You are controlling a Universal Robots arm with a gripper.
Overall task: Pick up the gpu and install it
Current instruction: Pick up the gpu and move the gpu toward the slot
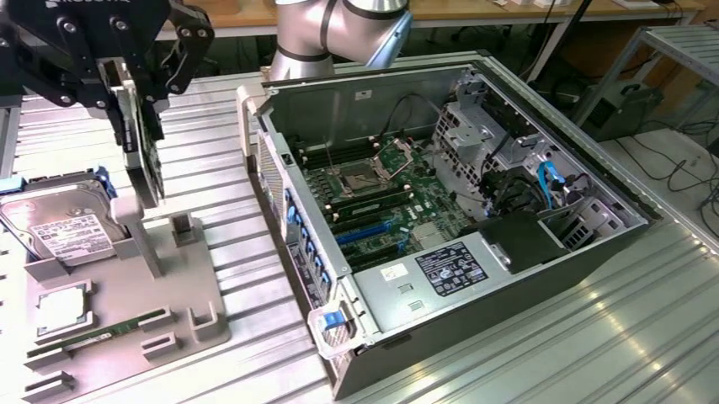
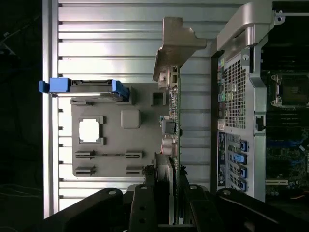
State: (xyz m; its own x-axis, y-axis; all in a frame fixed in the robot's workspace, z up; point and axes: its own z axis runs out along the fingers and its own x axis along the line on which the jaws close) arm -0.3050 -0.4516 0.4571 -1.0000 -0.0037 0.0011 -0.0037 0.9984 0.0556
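The gpu (image 1: 144,164) hangs upright in the air at the exterior view's upper left, above the grey fixture (image 1: 180,286). It is a thin card seen nearly edge-on, lifted off the fixture. My gripper (image 1: 137,88) is shut on its upper edge, black fingers on either side. In the wrist view the gpu (image 2: 173,111) runs away from my gripper (image 2: 169,188) as a thin green edge, ending in its silver bracket (image 2: 176,38). The open computer case (image 1: 528,286) lies on its side to the exterior view's right of the card, with the motherboard (image 1: 382,194) exposed.
The grey fixture holds a hard drive (image 1: 56,227) in a blue carrier, a square processor (image 1: 62,307) and a narrow RAM stick (image 1: 101,332). Everything rests on a slatted metal table (image 1: 561,353). The case's rear panel (image 2: 236,96) stands close beside the card.
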